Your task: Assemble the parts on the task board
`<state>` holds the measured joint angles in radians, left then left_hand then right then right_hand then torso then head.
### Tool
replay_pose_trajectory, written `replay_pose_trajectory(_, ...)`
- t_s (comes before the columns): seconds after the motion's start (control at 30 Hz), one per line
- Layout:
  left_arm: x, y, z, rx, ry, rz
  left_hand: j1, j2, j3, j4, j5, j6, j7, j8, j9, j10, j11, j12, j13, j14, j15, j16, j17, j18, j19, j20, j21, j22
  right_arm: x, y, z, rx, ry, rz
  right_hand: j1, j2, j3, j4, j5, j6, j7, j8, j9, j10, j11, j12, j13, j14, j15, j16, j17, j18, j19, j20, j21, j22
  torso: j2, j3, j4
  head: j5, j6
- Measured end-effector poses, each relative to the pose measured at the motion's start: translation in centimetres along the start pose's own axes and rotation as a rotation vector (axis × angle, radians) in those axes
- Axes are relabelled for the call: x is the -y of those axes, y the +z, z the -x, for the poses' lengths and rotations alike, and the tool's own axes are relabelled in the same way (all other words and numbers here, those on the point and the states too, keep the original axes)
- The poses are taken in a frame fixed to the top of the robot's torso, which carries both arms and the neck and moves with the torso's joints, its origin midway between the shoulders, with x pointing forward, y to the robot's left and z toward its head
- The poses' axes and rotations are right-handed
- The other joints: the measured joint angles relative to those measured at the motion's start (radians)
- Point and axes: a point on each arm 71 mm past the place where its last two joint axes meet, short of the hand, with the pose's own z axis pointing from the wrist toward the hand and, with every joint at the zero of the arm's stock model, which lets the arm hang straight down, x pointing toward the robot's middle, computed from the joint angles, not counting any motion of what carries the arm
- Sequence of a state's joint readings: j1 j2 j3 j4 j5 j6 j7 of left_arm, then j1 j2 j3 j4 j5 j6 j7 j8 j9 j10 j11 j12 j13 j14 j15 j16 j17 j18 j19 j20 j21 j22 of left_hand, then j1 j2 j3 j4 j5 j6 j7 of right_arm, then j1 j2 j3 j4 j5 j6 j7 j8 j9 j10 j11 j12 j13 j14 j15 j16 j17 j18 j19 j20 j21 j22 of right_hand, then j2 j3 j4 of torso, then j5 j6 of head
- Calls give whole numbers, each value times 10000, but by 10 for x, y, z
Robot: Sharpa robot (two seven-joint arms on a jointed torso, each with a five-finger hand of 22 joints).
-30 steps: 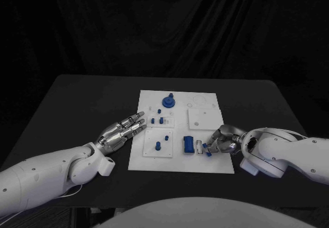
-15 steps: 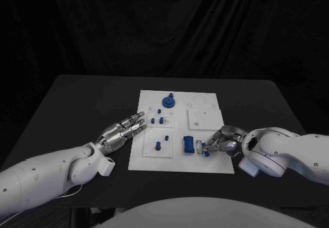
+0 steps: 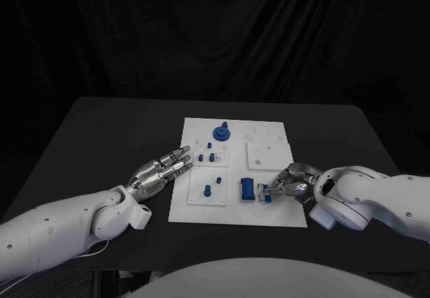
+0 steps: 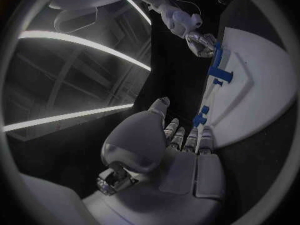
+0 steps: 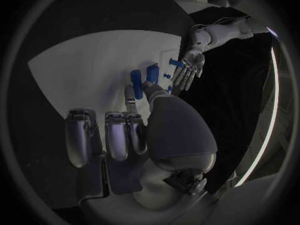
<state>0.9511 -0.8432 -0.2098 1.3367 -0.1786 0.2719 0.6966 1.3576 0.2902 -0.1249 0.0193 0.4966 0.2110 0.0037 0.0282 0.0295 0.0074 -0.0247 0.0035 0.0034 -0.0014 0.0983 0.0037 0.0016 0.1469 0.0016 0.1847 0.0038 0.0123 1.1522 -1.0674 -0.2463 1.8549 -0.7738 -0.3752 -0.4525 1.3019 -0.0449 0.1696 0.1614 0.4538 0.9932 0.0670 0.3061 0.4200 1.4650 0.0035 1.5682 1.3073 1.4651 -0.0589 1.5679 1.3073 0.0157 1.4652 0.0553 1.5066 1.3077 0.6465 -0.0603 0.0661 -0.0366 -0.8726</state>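
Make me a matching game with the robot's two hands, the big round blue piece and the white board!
Things:
1. left hand
2. right hand
3. round blue part
4. task board

Places or states:
A. in the middle of the black table
B. at the board's far end
C. fingers stretched flat at the board's left edge, holding nothing
D. fingers curled at a small blue part beside the blue block

Pairs: 1-C, 2-D, 3-B, 4-A
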Motion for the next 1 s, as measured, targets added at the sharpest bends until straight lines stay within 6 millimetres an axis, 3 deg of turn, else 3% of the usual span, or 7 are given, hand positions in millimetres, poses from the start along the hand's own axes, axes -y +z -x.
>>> replay_pose_trajectory(0.23, 0, 1, 0, -9, -2, -6, 0, 0, 29, -29, 0, 0, 0, 0, 0, 0, 0, 0, 0, 0, 0, 0, 1, 0, 1, -1, 3, -5, -1, 2, 2, 279, -315, -12, -72, 33, -10, 52, -118, 15, -15, 0, 0, 0, 0, 0, 0, 0, 0, 0, 0, 1, 0, 0, -53, -1, 0, 0, 4, 12, 0)
replay_pose_trajectory(0.7, -1, 1, 1, -20, -29, -28, 0, 0, 29, -29, 0, 0, 0, 0, 0, 0, 0, 0, 0, 0, 0, 0, -7, 0, 7, -7, 4, -17, -4, 4, 1, 464, -666, -19, -429, -10, -220, 306, -1325, -39, 39, -100, -19, 0, 1, 0, 7, 0, 0, 0, 0, 0, 0, 0, -53, -2, 0, 0, -4, 50, 0)
replay_pose_trajectory(1.0, -1, 1, 0, -21, -41, -37, 0, 0, 28, -29, 0, 0, 0, 0, 0, 0, 0, 0, 0, 0, 0, 0, -6, 1, 8, -9, 4, -18, -6, 5, -1, 428, -758, -10, -521, -26, -260, 346, -1410, -39, 39, -100, -18, -1, 1, 0, 6, 0, 0, 0, 0, 1, 0, 1, -54, -2, 0, 1, -5, 56, 0)
